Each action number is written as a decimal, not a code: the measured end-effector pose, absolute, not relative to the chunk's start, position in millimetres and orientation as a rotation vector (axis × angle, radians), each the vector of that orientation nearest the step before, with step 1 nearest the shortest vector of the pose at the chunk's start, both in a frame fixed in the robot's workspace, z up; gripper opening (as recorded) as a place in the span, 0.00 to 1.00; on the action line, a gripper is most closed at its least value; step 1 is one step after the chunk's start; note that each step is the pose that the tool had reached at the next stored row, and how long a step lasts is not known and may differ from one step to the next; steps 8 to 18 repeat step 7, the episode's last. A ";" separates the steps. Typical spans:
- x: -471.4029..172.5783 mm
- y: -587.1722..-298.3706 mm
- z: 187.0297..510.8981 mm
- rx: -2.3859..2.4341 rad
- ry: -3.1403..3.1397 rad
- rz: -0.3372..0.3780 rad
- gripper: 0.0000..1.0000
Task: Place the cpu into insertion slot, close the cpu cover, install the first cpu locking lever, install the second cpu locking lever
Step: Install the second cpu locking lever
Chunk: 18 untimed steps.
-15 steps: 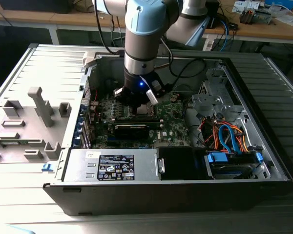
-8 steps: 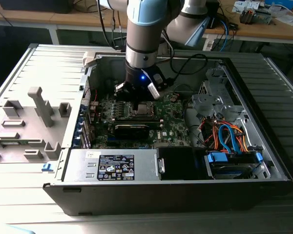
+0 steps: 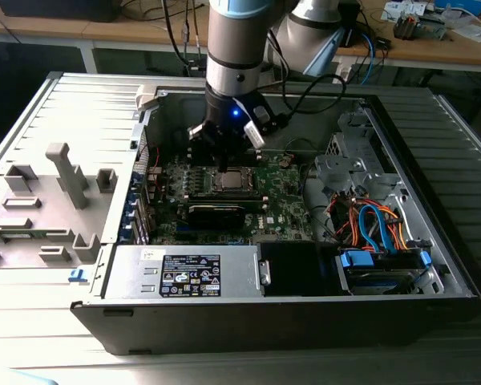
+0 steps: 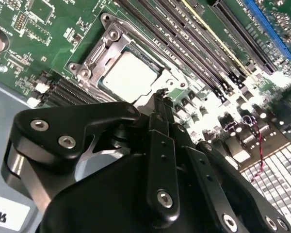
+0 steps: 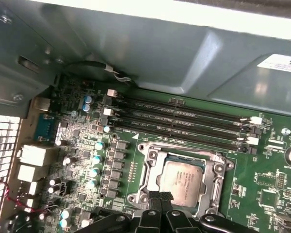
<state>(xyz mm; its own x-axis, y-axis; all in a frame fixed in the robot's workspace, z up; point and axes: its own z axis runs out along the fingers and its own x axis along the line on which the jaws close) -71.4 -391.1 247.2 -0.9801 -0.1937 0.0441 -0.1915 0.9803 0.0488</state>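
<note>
I am looking down into an open computer case [image 3: 433,265] lying on its side, filling most of the exterior view. My arm reaches in from the top centre of that frame, and its gripper [image 3: 224,164] hangs directly over the green motherboard [image 3: 284,196] in the middle.

In both wrist views, the cpu [image 5: 183,178] [image 4: 128,76], a flat silvery square, sits inside the insertion slot [image 5: 218,167] [image 4: 94,60]. The cpu cover [image 5: 150,187] [image 4: 111,48], a dull metal frame, lies flat around the chip.

In the first wrist view, the black fingers [image 5: 158,198] are pressed together at the bottom centre, their tips at the socket's near edge. They pinch nothing I can see.

Long black memory slots [image 5: 184,121] run just beside the socket.
</note>
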 end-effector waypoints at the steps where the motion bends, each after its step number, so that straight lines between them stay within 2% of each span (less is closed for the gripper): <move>1: -71.4 -391.1 247.8 0.299 -3.078 -0.069 0.11; 18: -71.4 -391.1 248.5 0.299 -3.078 -0.069 0.11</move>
